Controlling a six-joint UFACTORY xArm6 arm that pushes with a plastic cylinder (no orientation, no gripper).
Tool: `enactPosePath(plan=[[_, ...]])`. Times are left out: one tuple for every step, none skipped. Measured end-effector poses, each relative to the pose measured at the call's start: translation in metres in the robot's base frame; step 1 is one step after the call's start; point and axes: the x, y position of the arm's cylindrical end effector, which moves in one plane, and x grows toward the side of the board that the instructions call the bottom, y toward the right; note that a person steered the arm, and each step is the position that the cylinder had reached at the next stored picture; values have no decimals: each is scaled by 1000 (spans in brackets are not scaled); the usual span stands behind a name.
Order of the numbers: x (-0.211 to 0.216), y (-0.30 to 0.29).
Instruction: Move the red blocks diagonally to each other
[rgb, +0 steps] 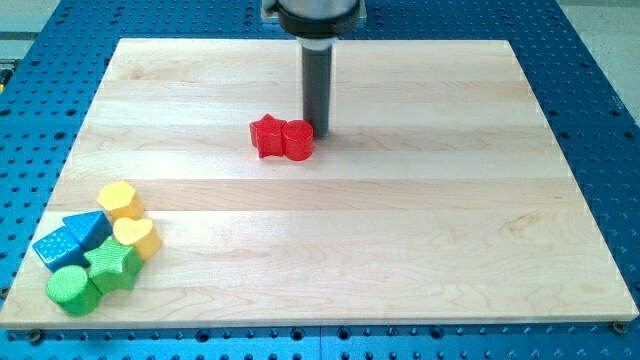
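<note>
Two red blocks sit side by side, touching, in the upper middle of the wooden board (400, 230). The left one is a red star (267, 136). The right one is a rounded red block (298, 139). My tip (318, 131) stands just to the right of the rounded red block, at its upper right edge, touching it or nearly so. The dark rod rises from there to the view's top.
A cluster of blocks lies at the board's lower left: a yellow block (120, 198), a yellow heart (137, 236), two blue blocks (87, 230) (55, 250), a green star (113, 264) and a green cylinder (71, 288). A blue perforated table surrounds the board.
</note>
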Motion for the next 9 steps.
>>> enactPosePath(plan=[[-9,-14],[3,14],[36,61],[69,84],[80,45],[53,-12],[23,-50],[19,-45],[19,-22]])
